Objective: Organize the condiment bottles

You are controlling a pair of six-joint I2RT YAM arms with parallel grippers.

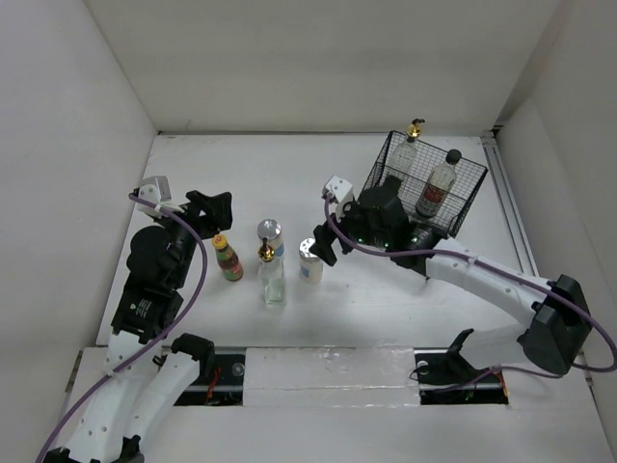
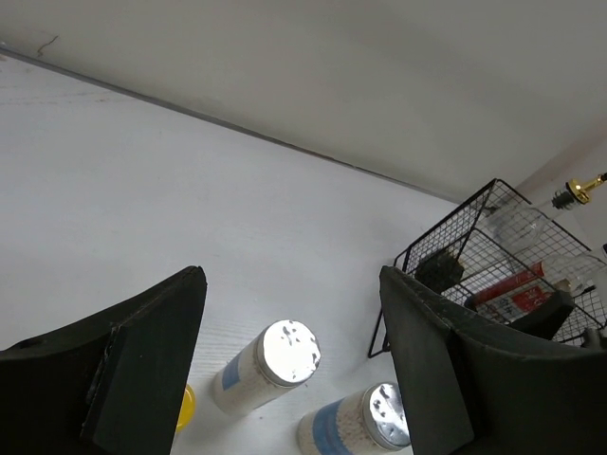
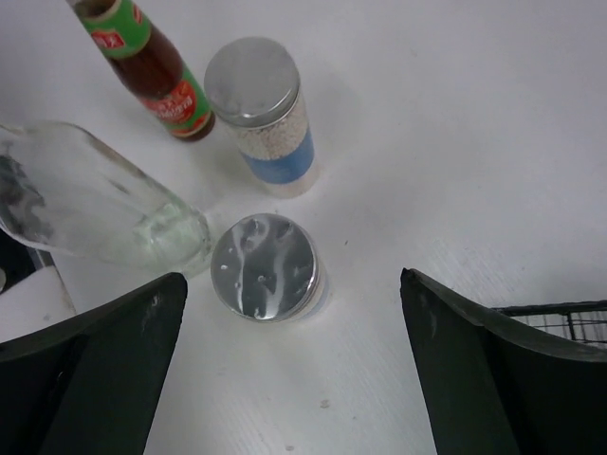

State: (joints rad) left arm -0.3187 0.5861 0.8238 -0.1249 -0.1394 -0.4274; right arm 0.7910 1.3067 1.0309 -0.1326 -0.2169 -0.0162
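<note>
Right gripper (image 3: 291,282) gapes above upright silver-lidded jar (image 3: 264,267).

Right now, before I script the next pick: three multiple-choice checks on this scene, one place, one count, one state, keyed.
1. Where is the black-capped bottle? A in the basket B against the left wall C behind the basket
2. How many bottles stand on the table outside the basket? A two B four C six
3. The right tool is: A open B shut on a bottle C shut, empty
Key: 1 A, wire walls surround it; 2 A, sauce bottle, clear bottle; 3 A, its fingers stand wide apart, gripping nothing.
</note>
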